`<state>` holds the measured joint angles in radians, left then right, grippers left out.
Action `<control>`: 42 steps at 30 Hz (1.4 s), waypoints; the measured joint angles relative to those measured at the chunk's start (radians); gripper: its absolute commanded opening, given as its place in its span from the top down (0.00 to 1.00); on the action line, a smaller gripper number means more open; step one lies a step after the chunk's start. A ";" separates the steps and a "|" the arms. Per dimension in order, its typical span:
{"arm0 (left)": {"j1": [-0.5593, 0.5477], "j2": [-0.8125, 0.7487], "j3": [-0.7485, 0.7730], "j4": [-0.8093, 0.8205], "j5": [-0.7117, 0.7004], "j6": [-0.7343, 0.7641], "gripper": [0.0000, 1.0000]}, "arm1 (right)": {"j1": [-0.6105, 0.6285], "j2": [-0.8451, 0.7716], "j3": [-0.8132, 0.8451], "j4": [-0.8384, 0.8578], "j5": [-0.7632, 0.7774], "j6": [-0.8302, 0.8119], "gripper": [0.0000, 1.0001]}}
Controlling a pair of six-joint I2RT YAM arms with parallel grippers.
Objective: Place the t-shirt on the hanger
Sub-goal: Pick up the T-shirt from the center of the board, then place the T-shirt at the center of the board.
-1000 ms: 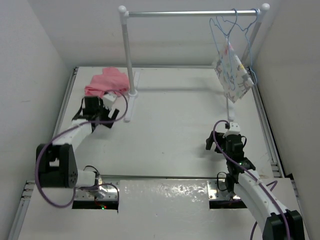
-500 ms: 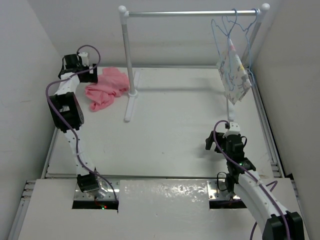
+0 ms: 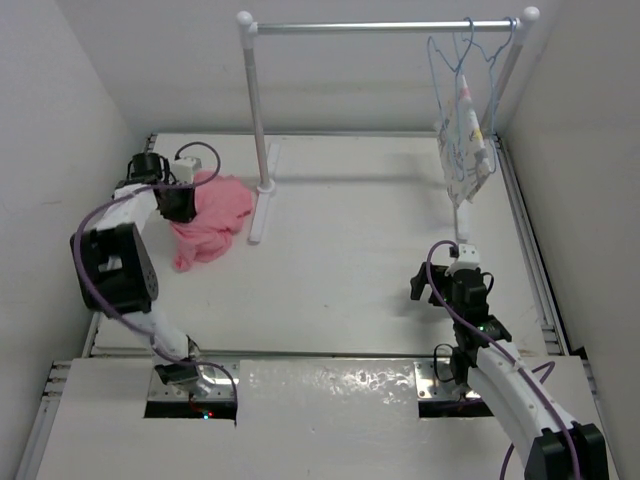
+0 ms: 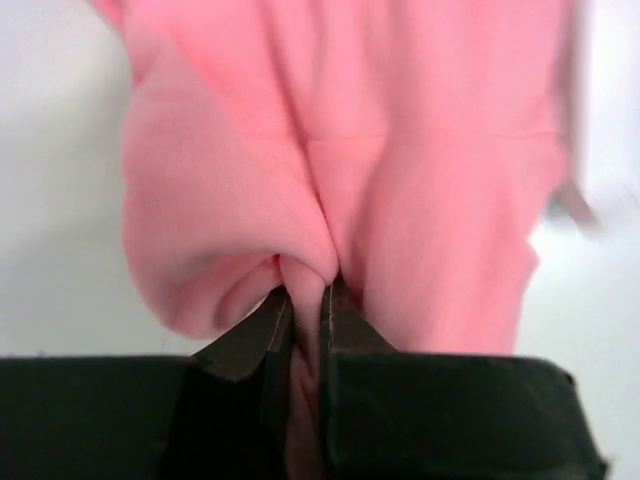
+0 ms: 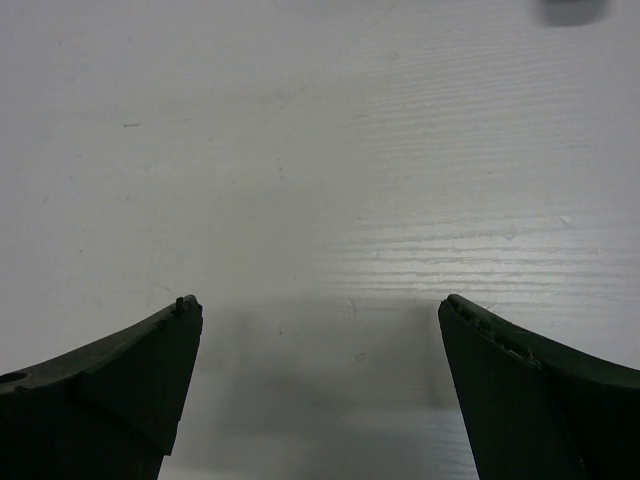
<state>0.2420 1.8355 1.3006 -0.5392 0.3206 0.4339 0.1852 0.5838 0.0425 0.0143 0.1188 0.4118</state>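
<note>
At the far left of the table (image 3: pixel 360 230), my left hand (image 3: pixel 180 205) is clenched on a fold of the t-shirt (image 3: pixel 210 215). The wrist view shows the two jaws pinching pink fabric between them, the rest bunched ahead of the hand. The shirt is a crumpled heap on the table beside the rail's (image 3: pixel 390 27) left post. The hanger (image 3: pixel 434 70) hangs well apart at the rail's far right end, near a white printed cloth (image 3: pixel 462 140). My right hand (image 3: pixel 448 283) is released, jaws wide over bare table. I judge the task barely begun: the shirt is gripped, but carrying, spreading and threading it onto the hanger remain. Half a second ago the left hand was open by the far left corner; since then it has moved level onto the shirt and closed, dragging the heap nearer. The right arm has not moved.
</note>
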 measured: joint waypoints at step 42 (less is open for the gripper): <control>-0.636 -0.328 -0.270 -0.074 0.005 0.105 0.04 | 0.266 0.907 0.701 0.090 -0.321 0.000 0.15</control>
<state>-0.3939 1.5070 1.0309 -0.6136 0.3256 0.5392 0.4515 1.4910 0.7433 0.1040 -0.2020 0.4122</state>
